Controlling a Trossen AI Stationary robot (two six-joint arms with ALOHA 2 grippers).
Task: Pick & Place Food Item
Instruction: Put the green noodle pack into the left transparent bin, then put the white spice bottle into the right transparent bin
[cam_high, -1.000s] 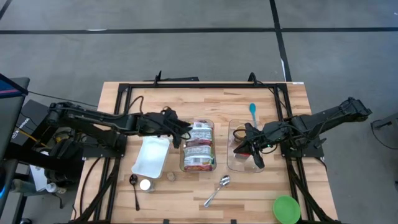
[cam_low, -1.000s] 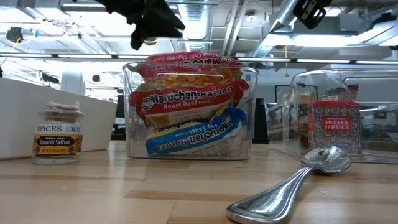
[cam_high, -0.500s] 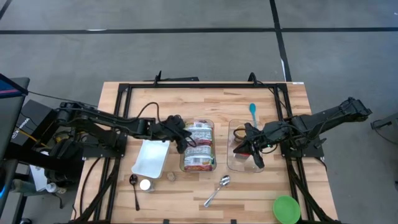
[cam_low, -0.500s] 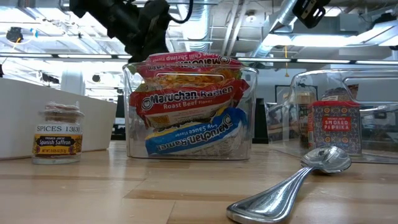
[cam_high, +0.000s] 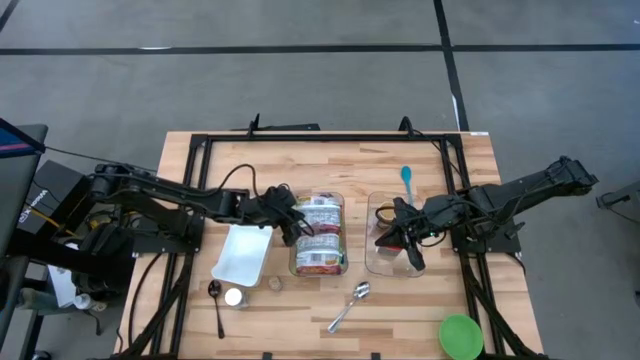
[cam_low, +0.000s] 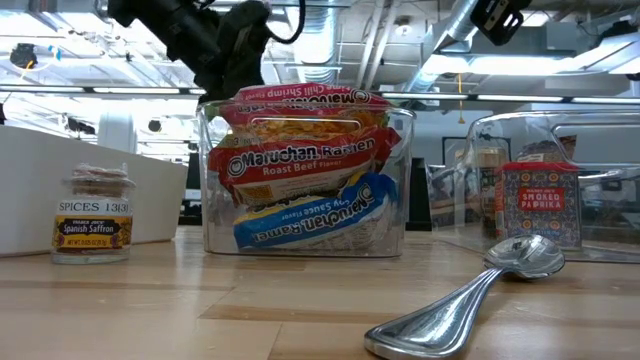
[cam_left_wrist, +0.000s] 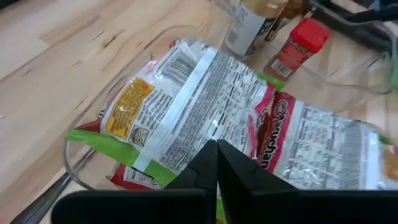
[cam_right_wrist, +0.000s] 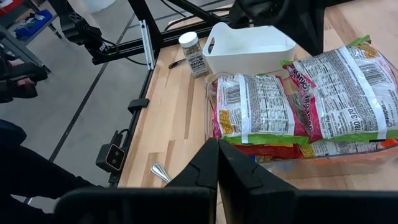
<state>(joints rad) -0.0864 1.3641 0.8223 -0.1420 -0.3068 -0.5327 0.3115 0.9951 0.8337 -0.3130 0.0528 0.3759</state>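
Early stage. Left gripper (cam_high: 292, 229) shut, empty, above ramen packets (cam_high: 320, 236) in clear bin (cam_high: 342, 268). Right gripper (cam_high: 385, 237) shut, empty. Nothing picked or placed.

Two matte black jointed arms trailing thin black cables, each ending in a dark, flat-fingered hand (cam_left_wrist: 216, 177).

Ramen packets (cam_right_wrist: 298, 102) fill the clear bin (cam_right_wrist: 214, 134) — white tray (cam_right_wrist: 249, 46) to its left
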